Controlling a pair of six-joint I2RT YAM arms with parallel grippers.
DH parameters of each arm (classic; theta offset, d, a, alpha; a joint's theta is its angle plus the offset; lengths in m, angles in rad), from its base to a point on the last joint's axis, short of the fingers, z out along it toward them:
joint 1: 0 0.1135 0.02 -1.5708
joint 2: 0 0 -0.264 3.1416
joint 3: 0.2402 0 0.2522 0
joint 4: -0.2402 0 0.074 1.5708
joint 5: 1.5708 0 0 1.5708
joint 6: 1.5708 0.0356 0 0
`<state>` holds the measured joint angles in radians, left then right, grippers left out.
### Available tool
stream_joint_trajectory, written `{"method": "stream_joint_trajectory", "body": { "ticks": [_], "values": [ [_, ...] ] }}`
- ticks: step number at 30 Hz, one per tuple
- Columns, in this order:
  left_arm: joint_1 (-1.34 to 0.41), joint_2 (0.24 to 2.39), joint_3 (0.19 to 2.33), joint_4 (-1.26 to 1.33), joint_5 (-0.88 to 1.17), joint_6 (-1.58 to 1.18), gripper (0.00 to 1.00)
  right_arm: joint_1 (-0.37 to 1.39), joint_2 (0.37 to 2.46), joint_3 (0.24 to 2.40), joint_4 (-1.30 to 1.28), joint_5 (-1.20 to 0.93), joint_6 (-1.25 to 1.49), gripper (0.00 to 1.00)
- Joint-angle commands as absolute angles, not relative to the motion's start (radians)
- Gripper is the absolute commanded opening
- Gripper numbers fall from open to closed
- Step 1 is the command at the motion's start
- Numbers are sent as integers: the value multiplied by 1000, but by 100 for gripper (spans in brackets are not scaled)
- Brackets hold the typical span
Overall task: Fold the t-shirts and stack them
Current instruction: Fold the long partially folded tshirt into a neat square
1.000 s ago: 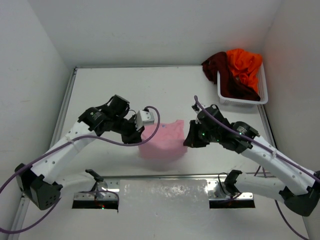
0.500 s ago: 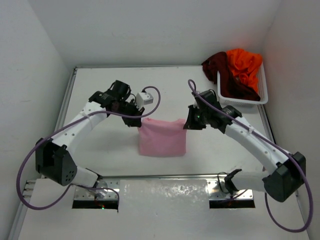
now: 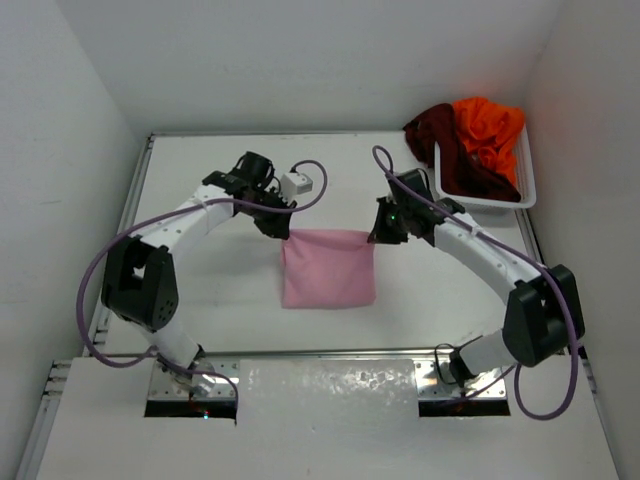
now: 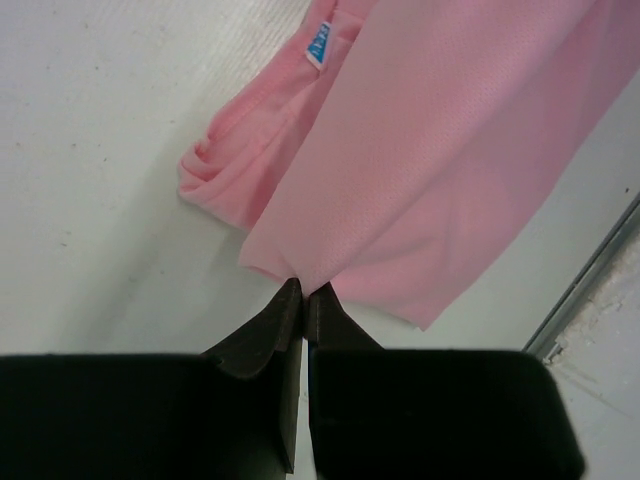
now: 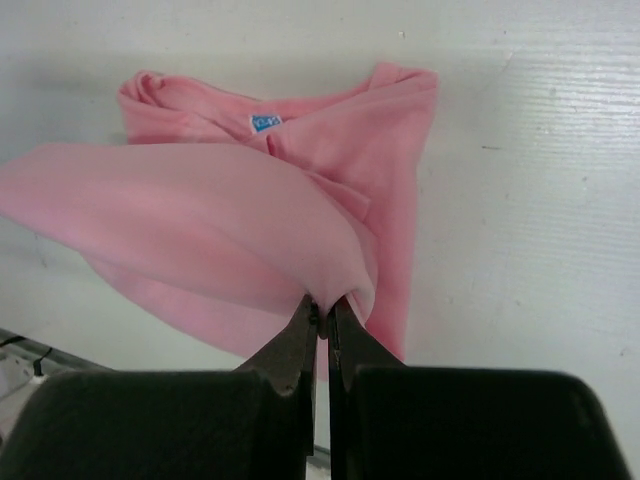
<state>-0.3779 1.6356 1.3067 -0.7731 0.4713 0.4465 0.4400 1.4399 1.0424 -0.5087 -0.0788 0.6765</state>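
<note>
Pink t-shirt (image 3: 328, 268) is pinched at its two far corners: the left gripper (image 3: 281, 230) is clamped tight on one and the right gripper (image 3: 377, 236) on the other, their black jaws pressed together with only cloth between. The upper layer lifts from those corners, while the lower layer lies flat in the middle of the desk (image 3: 200, 190), a small blue label (image 5: 264, 123) showing at the collar. The desk is white and faintly ridged, boxed in by plain white walls (image 3: 300, 60). The cloth is a soft, fine mesh knit, folded to a rough square. At the far right corner a white basket (image 3: 527, 192) holds a crumpled maroon t-shirt (image 3: 440, 140) and an orange t-shirt (image 3: 487, 125), both spilling over its rim. Both white arms stretch away from their bases and bend inward towards each other, with purple cables (image 3: 310, 180) looping off them.
</note>
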Motion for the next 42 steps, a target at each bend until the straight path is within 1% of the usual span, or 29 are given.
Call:
{"method": "stream_joint_trajectory", "body": {
  "ticks": [1,7,11,18,21,23,24,25,26,27,28,30,31,33,35,37,39,42],
  "values": [
    [-344,1663,1361,-715,445,423,0,419,1488,1089,-430,-51,661,0],
    [-325,1742,1391,-663,400,405,0,397,1603,1144,-380,-17,649,0],
    [-319,1804,1423,-643,387,388,0,374,1681,1176,-319,-40,657,0],
    [-288,1926,1505,-604,342,345,0,359,1833,1268,-289,-43,658,0],
    [-272,1965,1546,-603,342,341,3,339,1896,1311,-258,-51,658,0],
    [-262,2000,1563,-592,341,331,4,327,1927,1336,-235,-60,653,4],
    [-259,2022,1578,-585,338,330,6,321,1957,1363,-227,-69,649,11],
    [-259,2032,1585,-578,337,325,9,318,1974,1377,-219,-75,646,12],
    [-259,2042,1597,-574,337,325,11,314,1988,1393,-204,-80,641,14],
    [-258,2065,1606,-572,334,324,13,313,2018,1423,-198,-81,637,19],
    [-256,2075,1615,-566,331,316,19,304,2035,1442,-193,-81,620,29],
    [-249,2107,1647,-563,330,305,29,295,2084,1506,-195,-81,597,31],
    [-245,2117,1657,-554,328,289,38,288,2098,1529,-204,-69,565,35],
    [-239,2140,1692,-548,322,273,40,284,2118,1599,-244,-54,511,36],
    [-226,2151,1747,-548,281,249,40,284,2114,1631,-291,-40,436,36],
    [-197,2158,1785,-555,253,220,40,284,2061,1614,-296,-38,382,38],
    [-166,2158,1851,-572,245,203,40,284,2020,1588,-285,-34,356,42],
    [-152,2122,1924,-629,227,181,40,284,1939,1547,-311,-83,310,44]
  ]
}}
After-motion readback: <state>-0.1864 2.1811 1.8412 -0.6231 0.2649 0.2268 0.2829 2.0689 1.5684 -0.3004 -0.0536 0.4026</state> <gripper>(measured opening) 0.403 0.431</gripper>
